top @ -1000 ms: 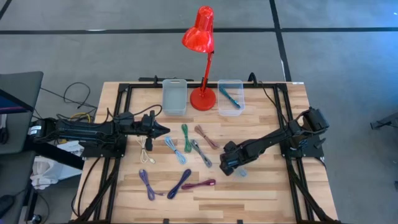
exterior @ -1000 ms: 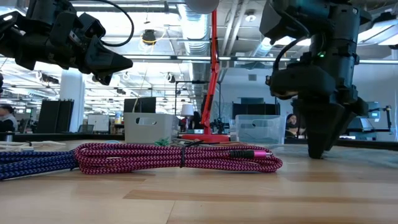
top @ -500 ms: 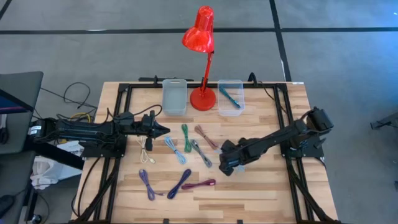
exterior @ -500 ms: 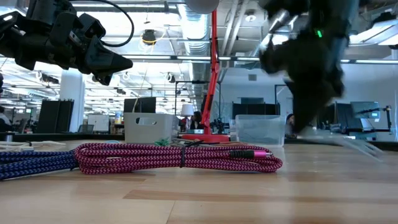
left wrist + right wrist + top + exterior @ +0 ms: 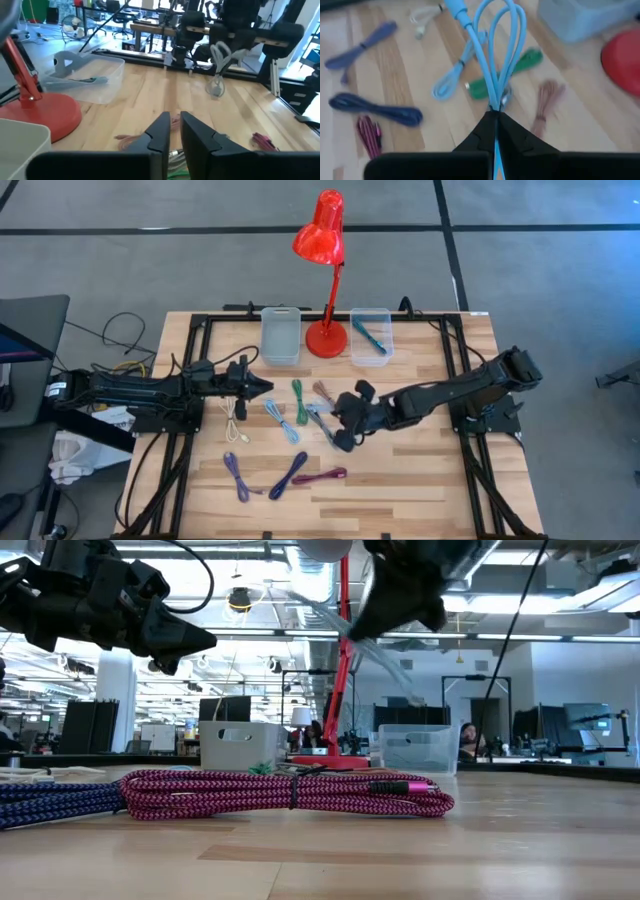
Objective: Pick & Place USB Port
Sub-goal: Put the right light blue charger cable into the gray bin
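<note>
While the right gripper [image 5: 496, 117] pinches the light-blue USB cable [image 5: 495, 55] aloft, carry it high, clearing the bench [image 5: 430, 490] cables.

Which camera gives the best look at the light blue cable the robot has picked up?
The right wrist view: the light blue cable fills it, loops pinched in the right gripper. The left wrist view shows it small and far; the low view blurred; the high view hides it.

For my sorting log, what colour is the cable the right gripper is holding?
Light blue cable; right wrist view shows it best.
</note>
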Controlling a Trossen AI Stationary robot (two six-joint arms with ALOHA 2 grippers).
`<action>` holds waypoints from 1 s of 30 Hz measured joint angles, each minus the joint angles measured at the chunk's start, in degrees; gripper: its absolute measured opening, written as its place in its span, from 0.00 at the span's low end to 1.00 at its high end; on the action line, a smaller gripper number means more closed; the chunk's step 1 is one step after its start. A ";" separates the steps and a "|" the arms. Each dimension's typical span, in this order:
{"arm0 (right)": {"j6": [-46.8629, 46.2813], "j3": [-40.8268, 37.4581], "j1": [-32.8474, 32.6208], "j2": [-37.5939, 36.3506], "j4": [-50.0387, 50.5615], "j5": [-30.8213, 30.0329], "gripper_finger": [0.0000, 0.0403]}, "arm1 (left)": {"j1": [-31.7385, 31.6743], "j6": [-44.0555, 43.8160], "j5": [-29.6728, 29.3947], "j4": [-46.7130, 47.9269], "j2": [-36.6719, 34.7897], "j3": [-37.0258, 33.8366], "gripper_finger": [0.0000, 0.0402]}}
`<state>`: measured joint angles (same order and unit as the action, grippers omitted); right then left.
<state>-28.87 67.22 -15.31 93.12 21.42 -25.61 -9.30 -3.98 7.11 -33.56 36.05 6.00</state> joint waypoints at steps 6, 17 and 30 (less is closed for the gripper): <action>6.56 0.00 2.21 0.02 -6.59 0.09 0.00 | 0.00 -3.02 0.50 0.00 0.00 0.00 0.23; 12.26 0.00 5.83 9.76 -21.01 6.52 0.00 | 0.43 -5.71 0.85 -1.87 1.91 0.00 0.43; 17.51 7.85 8.91 16.29 -30.15 9.84 0.00 | 4.20 -5.76 0.90 -12.48 9.39 0.00 0.50</action>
<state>-11.36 75.07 -6.40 109.41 -8.73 -15.77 -5.10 -9.74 8.01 -46.04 45.44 6.00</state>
